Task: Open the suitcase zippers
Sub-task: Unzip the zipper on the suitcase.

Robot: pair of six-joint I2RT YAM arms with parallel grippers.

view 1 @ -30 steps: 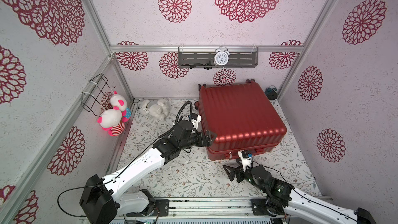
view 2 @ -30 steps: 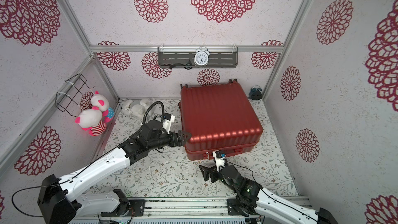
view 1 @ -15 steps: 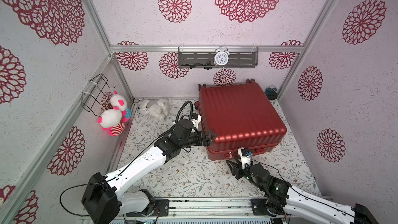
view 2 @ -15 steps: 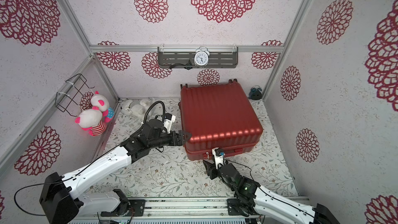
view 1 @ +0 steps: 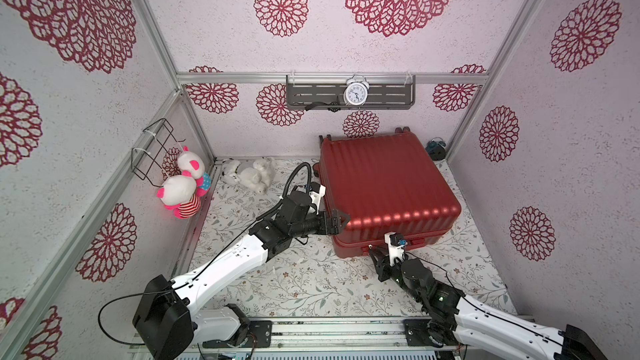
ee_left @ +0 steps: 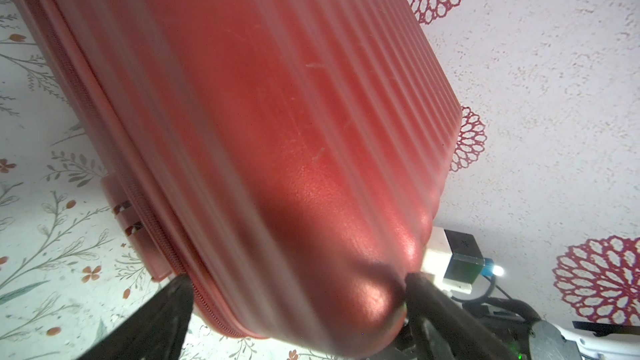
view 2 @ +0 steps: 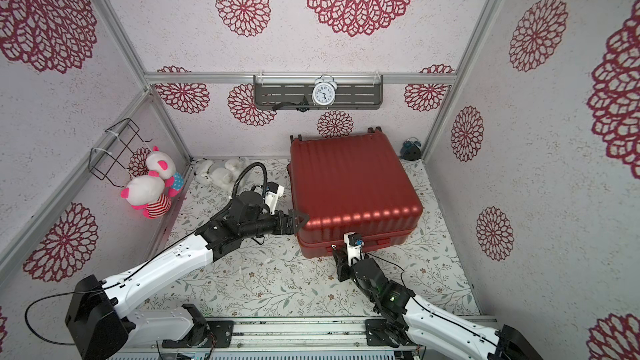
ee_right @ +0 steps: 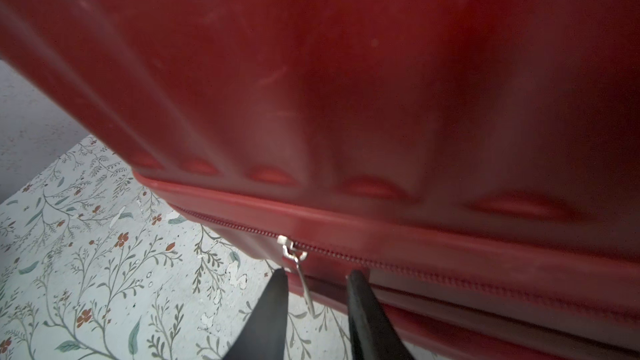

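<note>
suitcase [view 1: 384,181] lies flat on the floral worktop [view 1: 304,285], toward the back right of the cell, both shell halves shut together. Key relation – the zipper pull [ee_right: 300,277] hangs off its slider [ee_right: 284,241] on the front side wall, the one facing the robot, near the case's front-left corner, and it sits right between the right fingers [ee_right: 273,303]. The tab's long axis points down toward the worktop. The zipper track [ee_right: 433,277] runs crosswise to it, level along the seam of that wall. Right fingers are part open, one each side of the tab, with a sliver of gap on both sides in the right wrist view, so nothing is clamped. The right arm is clearly the nearer one to the pull. Left fingers [view 1: 341,219] are spread wide over the front-left corner of the shell, one on top and one down by the seam; can't tell if they press or just straddle. Judgement: next is pinching the tab, then hauling along the seam line, not outward from the wall. The tab looks thin and slick and may twist or slip out. Which side of the slider is already undone – can't tell
</note>
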